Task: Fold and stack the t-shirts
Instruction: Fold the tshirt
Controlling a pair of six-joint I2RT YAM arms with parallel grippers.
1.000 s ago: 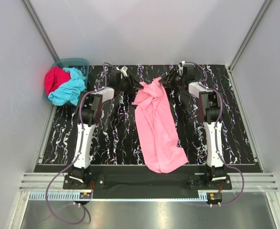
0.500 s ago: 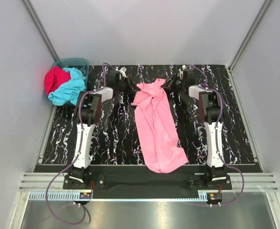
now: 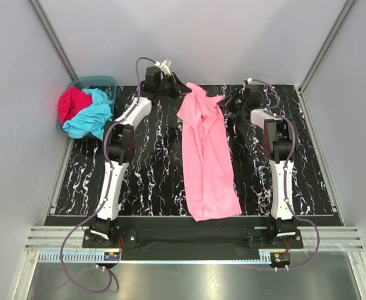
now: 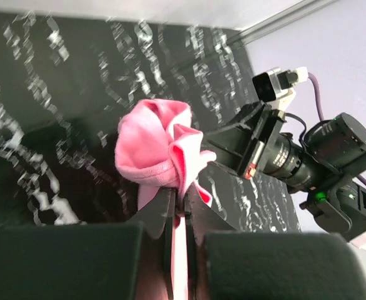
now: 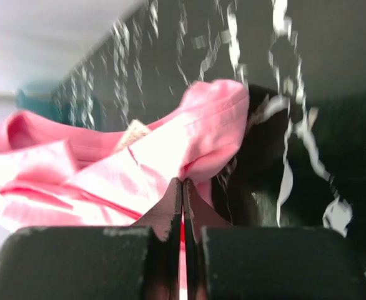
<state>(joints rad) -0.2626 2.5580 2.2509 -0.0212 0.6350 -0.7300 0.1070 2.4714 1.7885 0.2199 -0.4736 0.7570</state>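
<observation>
Risk of slip: left gripper (image 3: 177, 89) and right gripper (image 3: 225, 104) each clamped on a thin pinch of the pink tee (image 3: 206, 150) at its far end, rest trailing down mid-mat (image 3: 145, 169), so an uneven pull could yank fabric loose

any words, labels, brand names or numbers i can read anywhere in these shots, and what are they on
No text is readable in any view.
neck label on the pink t-shirt: a pale tag, too blurred to read.
camera lens on the other arm, seen in the left wrist view: any markings are too small to read.
</observation>
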